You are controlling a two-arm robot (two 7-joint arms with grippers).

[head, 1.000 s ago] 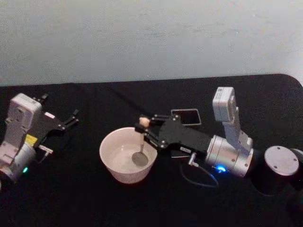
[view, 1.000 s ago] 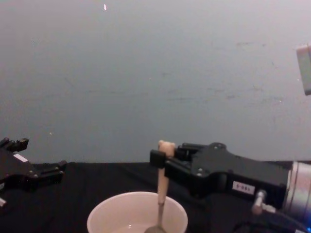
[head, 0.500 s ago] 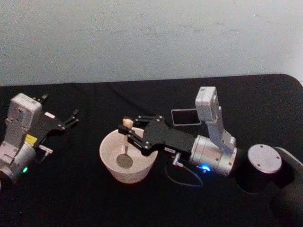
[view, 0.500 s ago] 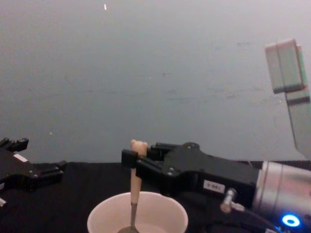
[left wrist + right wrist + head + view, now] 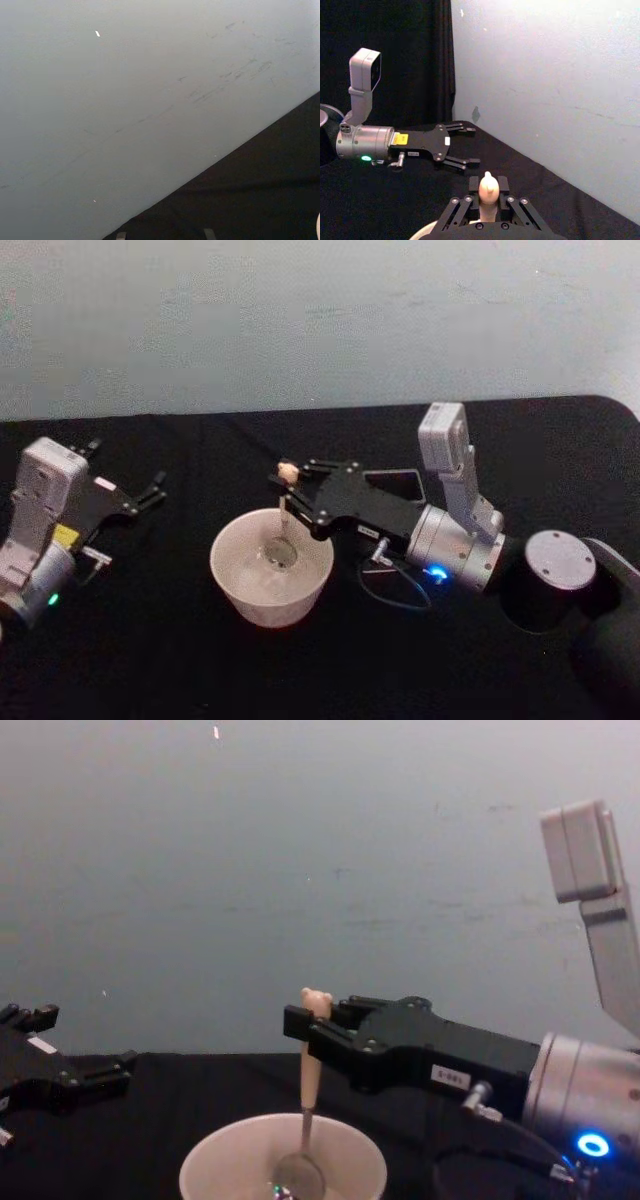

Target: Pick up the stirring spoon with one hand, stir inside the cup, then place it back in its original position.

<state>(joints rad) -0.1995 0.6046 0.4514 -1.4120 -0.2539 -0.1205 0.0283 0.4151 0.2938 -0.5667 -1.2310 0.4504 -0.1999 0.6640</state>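
The cream-white cup [image 5: 228, 575] stands mid-table on the black cloth, and its rim [image 5: 215, 1145] sits low in the chest view. The stirring spoon [image 5: 284, 515] stands nearly upright in it, metal bowl [image 5: 300, 1176] down inside and bear head [image 5: 488, 189] on top. My right gripper [image 5: 290, 490] reaches in from the right and is shut on the beige handle [image 5: 310, 1065] just under the bear head. The dark grey square holder [image 5: 400, 482] lies behind that gripper, partly hidden. My left gripper [image 5: 150, 490] rests open at the left, apart from the cup.
A grey-blue wall [image 5: 320, 320] rises right behind the table's far edge. A thin cable [image 5: 395, 598] loops on the cloth below the right wrist. The right arm's round joint [image 5: 555, 560] sits at the right. In the right wrist view, the left gripper [image 5: 472, 146] faces the spoon.
The right gripper swept the spoon from the cup's right side to its left, then back toward the middle and far side. The left arm has stayed still.
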